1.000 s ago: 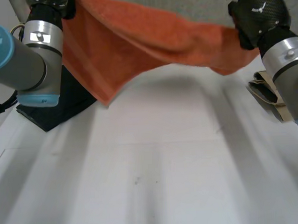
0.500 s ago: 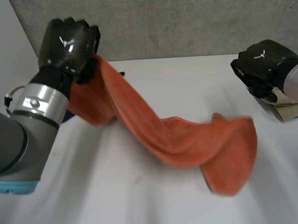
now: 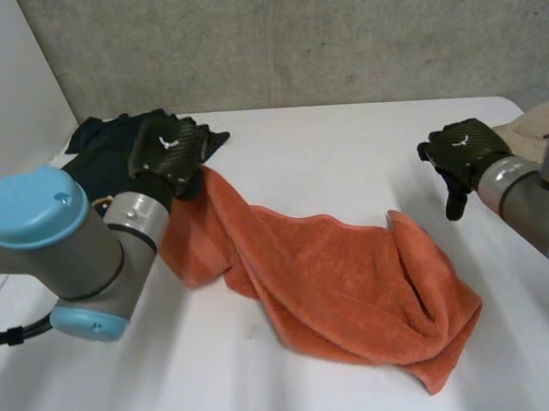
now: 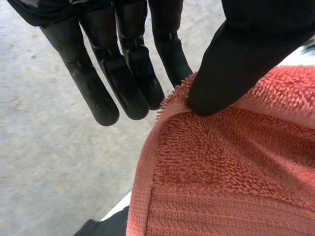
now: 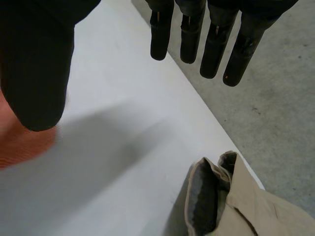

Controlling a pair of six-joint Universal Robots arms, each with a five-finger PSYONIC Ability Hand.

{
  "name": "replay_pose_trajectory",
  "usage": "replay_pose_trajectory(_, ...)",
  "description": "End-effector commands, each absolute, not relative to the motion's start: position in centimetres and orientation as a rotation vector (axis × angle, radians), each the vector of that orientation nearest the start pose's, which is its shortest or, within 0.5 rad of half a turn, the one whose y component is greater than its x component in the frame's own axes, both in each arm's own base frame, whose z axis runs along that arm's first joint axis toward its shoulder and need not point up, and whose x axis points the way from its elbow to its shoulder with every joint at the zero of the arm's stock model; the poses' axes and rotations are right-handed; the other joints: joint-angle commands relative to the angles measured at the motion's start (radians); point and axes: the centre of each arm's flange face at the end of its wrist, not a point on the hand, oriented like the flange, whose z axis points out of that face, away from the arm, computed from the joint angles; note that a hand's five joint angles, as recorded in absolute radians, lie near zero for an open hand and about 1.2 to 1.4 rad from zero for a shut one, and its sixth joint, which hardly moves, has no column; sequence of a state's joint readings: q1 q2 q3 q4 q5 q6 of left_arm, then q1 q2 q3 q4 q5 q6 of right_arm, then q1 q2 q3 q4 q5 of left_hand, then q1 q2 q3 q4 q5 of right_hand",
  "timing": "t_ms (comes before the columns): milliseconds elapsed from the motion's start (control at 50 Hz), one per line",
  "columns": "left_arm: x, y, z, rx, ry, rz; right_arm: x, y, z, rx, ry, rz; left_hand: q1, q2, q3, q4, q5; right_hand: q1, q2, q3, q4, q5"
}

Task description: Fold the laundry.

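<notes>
Orange terry towel point(image 3: 353, 293) lies rumpled in a diagonal across the white table point(image 3: 326, 138). I see my left hand point(image 3: 166, 154) pinching its far corner between the thumb and straight fingers point(image 4: 123, 83), with the hemmed edge running down from the pinch. My right hand point(image 3: 461, 154) hangs with its fingers spread and holds nothing, apart from the towel's bunched end. A dark garment point(image 3: 96, 146) sits behind the left hand, and a beige garment point(image 5: 246, 211) lies by the table's right edge. I have bare table on the far side between the hands.
</notes>
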State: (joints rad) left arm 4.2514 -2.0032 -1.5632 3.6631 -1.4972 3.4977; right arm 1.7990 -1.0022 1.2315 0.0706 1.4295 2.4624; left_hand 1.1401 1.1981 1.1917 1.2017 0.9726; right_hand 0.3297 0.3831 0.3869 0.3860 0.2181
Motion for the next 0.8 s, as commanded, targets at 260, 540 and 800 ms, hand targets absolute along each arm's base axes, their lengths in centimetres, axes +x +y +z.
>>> replay_pose_trajectory(260,-28.6,-31.3,21.4,0.867,1.959,-2.418,17.8,-23.7,20.4,-1.312,2.449,-1.22,0.256,0.198,0.205,0.195,0.249,0.709,0.655,0.651,0.652,0.646)
replay_pose_trajectory(540,-28.6,-31.3,20.8,0.873,1.979,-2.401,17.7,-20.3,20.8,-1.261,2.348,-0.985,0.256,0.198,0.205,0.195,0.249,0.906,0.853,0.849,0.85,0.843)
replay_pose_trajectory(800,-28.9,-30.8,20.4,0.891,1.994,-2.393,18.1,-19.5,17.8,-1.343,2.308,-0.883,0.256,0.198,0.205,0.195,0.249,0.525,0.472,0.468,0.469,0.462)
